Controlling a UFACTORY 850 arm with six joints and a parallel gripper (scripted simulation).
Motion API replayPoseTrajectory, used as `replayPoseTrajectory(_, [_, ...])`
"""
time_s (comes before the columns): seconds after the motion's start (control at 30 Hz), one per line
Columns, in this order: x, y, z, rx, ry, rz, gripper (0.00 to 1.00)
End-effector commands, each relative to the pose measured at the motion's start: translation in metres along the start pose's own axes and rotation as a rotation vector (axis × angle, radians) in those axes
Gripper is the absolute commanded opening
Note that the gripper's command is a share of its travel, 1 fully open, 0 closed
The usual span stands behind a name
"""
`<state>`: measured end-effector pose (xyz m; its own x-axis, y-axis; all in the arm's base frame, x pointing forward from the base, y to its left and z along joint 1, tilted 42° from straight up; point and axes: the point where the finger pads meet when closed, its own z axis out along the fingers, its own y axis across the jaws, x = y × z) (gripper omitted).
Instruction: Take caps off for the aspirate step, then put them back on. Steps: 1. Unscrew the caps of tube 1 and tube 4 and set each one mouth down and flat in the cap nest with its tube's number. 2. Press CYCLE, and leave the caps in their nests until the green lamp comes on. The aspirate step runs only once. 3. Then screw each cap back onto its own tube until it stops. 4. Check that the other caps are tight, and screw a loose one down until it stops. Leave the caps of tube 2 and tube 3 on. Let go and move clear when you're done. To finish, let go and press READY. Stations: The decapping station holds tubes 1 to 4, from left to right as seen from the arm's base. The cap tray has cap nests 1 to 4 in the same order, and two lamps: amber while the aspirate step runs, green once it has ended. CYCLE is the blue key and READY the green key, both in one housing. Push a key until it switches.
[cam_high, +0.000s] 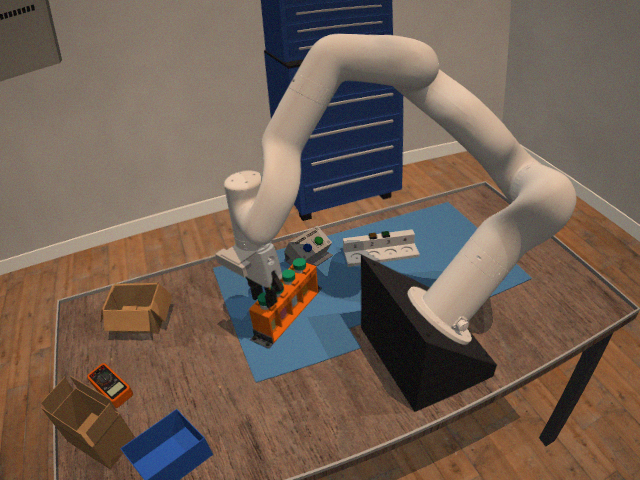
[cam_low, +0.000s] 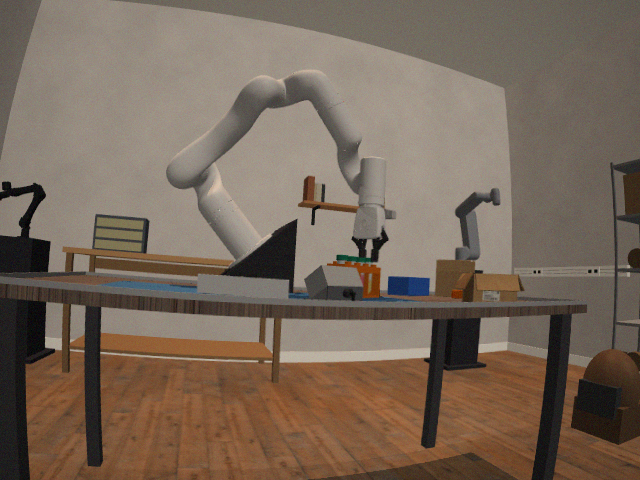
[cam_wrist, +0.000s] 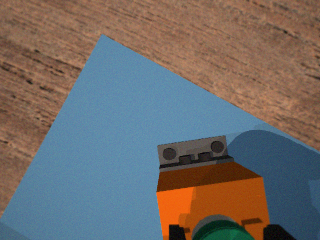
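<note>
The orange decapping station (cam_high: 262, 322) (cam_low: 374, 284) (cam_wrist: 215, 200) holds four tubes in a row. My gripper (cam_high: 263, 296) (cam_low: 368, 256) (cam_wrist: 226, 233) is open a little, its fingers either side of the green cap (cam_high: 262, 300) (cam_wrist: 222, 232) on tube 1, at the near end. In the wrist view a gap shows between cap and fingers. Green caps also sit on tube 4 (cam_high: 299, 264) and tube 3 (cam_high: 288, 275); tube 2's cap is partly hidden behind a finger. The white cap tray (cam_high: 379, 242) shows no cap in its visible nests; both its lamps look dark.
The grey key housing (cam_high: 296, 255) (cam_low: 336, 281), with blue key (cam_high: 307, 248) and green key (cam_high: 318, 240), stands between station and tray. Cardboard boxes (cam_high: 128, 320) (cam_high: 98, 436), an orange multimeter (cam_high: 104, 378) and a blue bin (cam_high: 168, 449) are on the left of the table.
</note>
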<state>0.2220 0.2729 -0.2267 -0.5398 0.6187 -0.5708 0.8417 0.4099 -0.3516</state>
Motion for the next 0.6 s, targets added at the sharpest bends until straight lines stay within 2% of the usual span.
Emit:
replayPoseTrajectory(0.0, [0.0004, 0.0007, -0.001, -0.032, -0.009, 0.114, 0.46])
replayPoseTrajectory(0.1, [0.0004, 0.0006, -0.0009, -0.032, -0.009, 0.114, 0.46])
replayPoseTrajectory(0.13, [0.0004, 0.0006, -0.0009, -0.032, -0.009, 0.114, 0.0])
replayPoseTrajectory(0.57, [0.0004, 0.0006, -0.0009, -0.032, -0.009, 0.114, 0.0])
